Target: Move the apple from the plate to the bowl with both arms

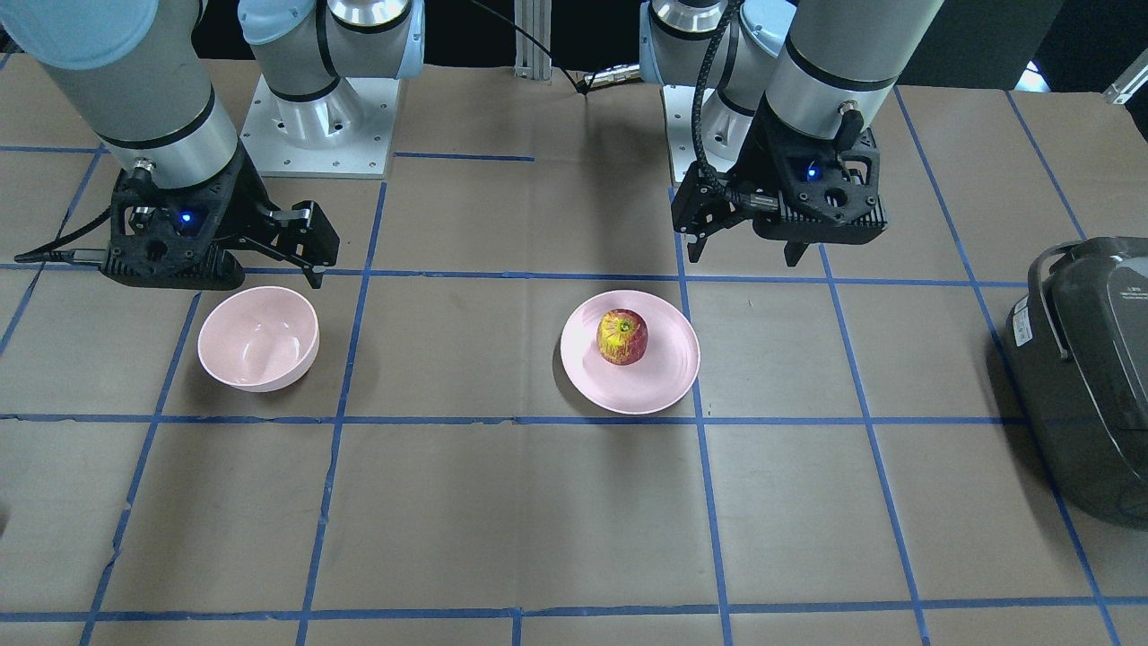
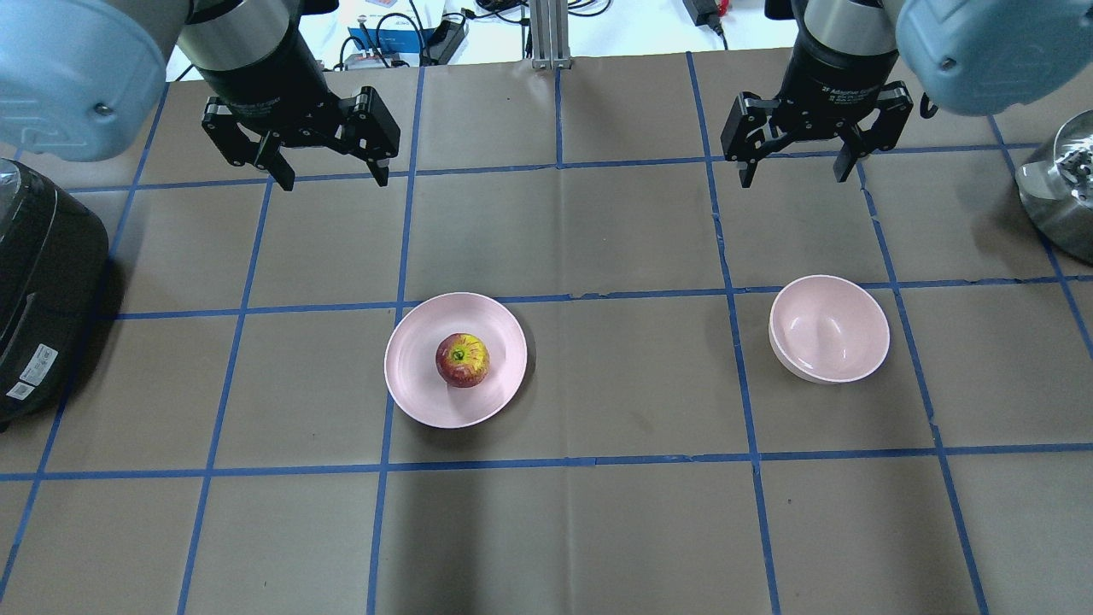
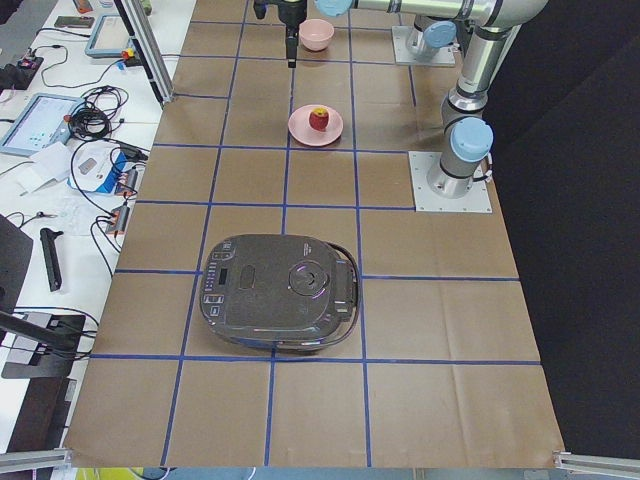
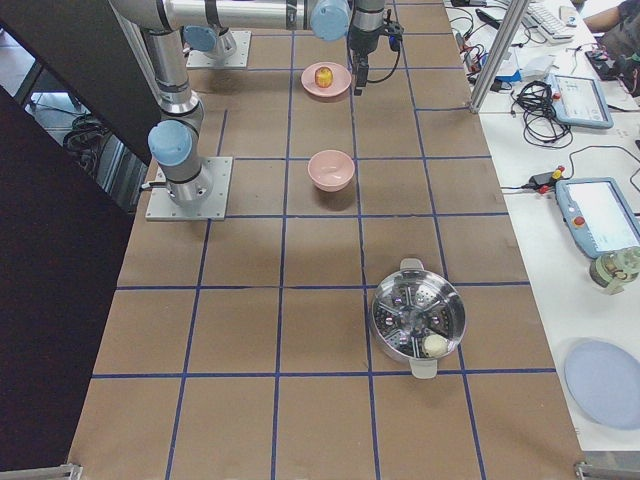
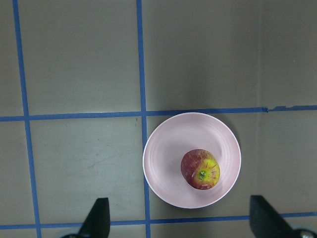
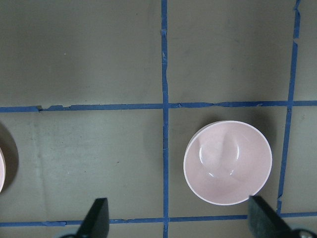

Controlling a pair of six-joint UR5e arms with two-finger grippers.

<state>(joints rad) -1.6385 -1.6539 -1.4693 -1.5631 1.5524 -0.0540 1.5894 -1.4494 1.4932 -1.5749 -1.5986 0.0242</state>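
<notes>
The red apple with its yellow top sits upright on the flat pink plate, left of the table's middle. The deep pink bowl stands empty to the right. My left gripper is open and empty, high above the table behind the plate. Its wrist view looks down on the apple and the plate. My right gripper is open and empty, high behind the bowl, and its wrist view shows the bowl below.
A black rice cooker stands at the table's left end. A steel pot stands at the right end. Blue tape lines divide the brown table into squares.
</notes>
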